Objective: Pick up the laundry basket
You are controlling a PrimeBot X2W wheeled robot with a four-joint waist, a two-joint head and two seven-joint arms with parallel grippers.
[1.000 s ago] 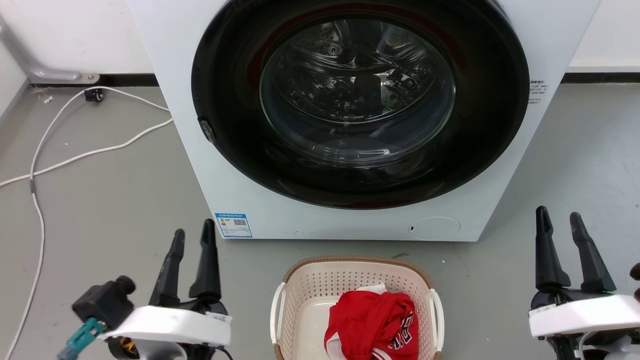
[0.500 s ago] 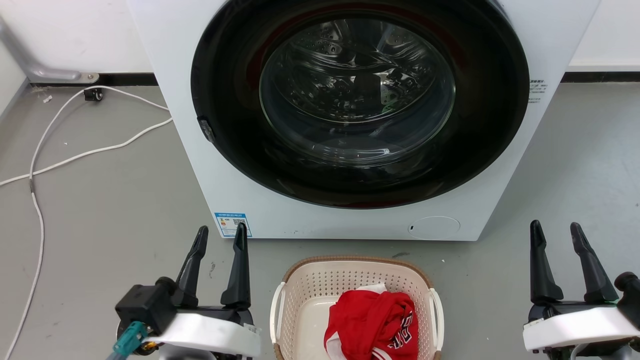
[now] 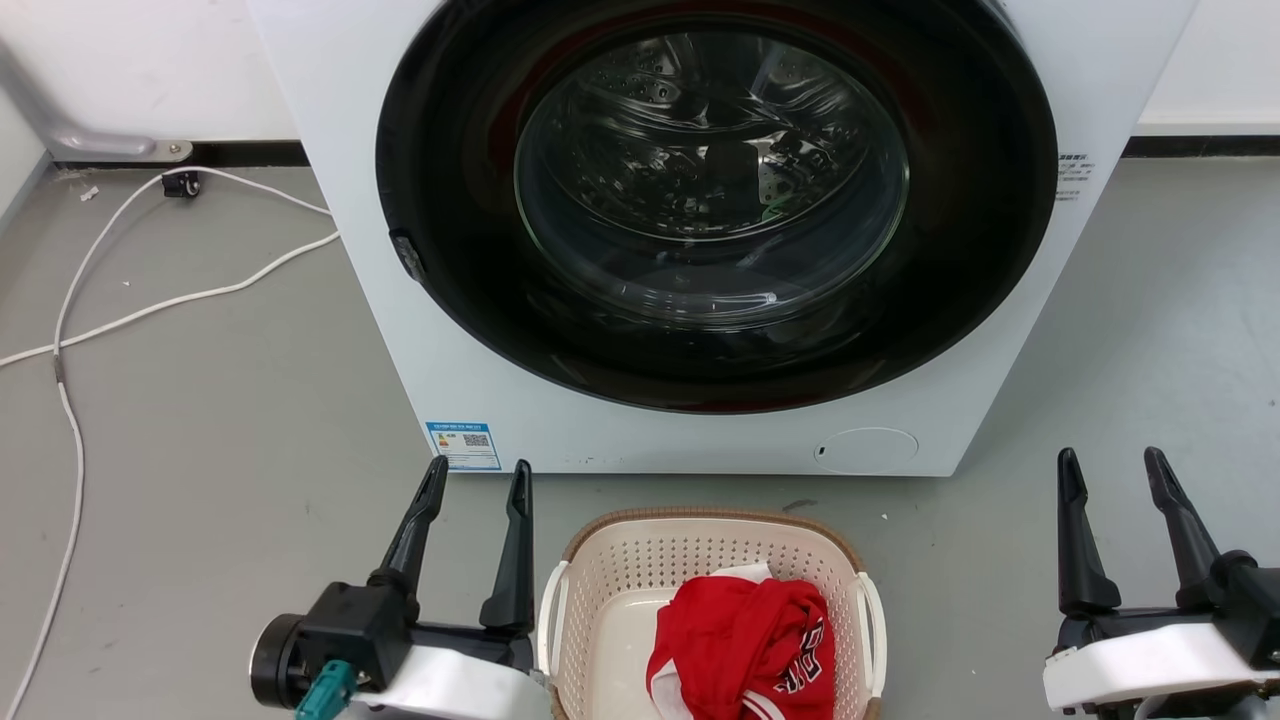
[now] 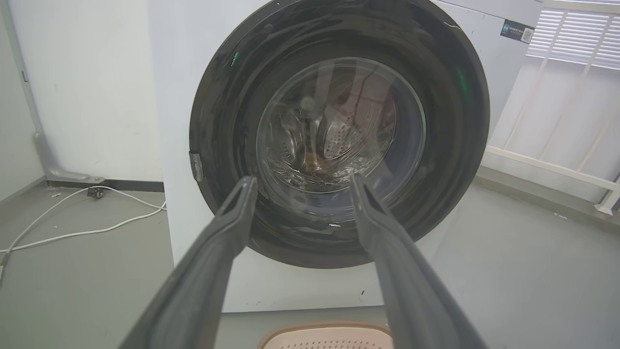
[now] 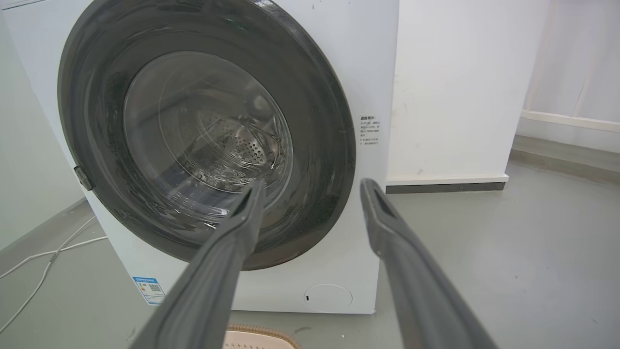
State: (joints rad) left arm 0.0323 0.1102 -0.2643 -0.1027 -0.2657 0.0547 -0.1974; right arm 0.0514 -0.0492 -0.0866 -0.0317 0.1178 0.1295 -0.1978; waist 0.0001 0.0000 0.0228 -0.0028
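At the laundry basket's (image 3: 700, 519) nine and three o'clock, left gripper (image 3: 478, 468) and right gripper (image 3: 1112, 462) gaped empty; pre-grasp, handles (image 3: 548, 620) seemingly next.

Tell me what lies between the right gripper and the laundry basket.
Nothing but grey floor. In the head view, the stretch from the right gripper to the laundry basket is bare.

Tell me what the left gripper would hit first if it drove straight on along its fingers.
Probably the washer door: the left gripper, open, aims at its glass. The laundry basket lies below that line.
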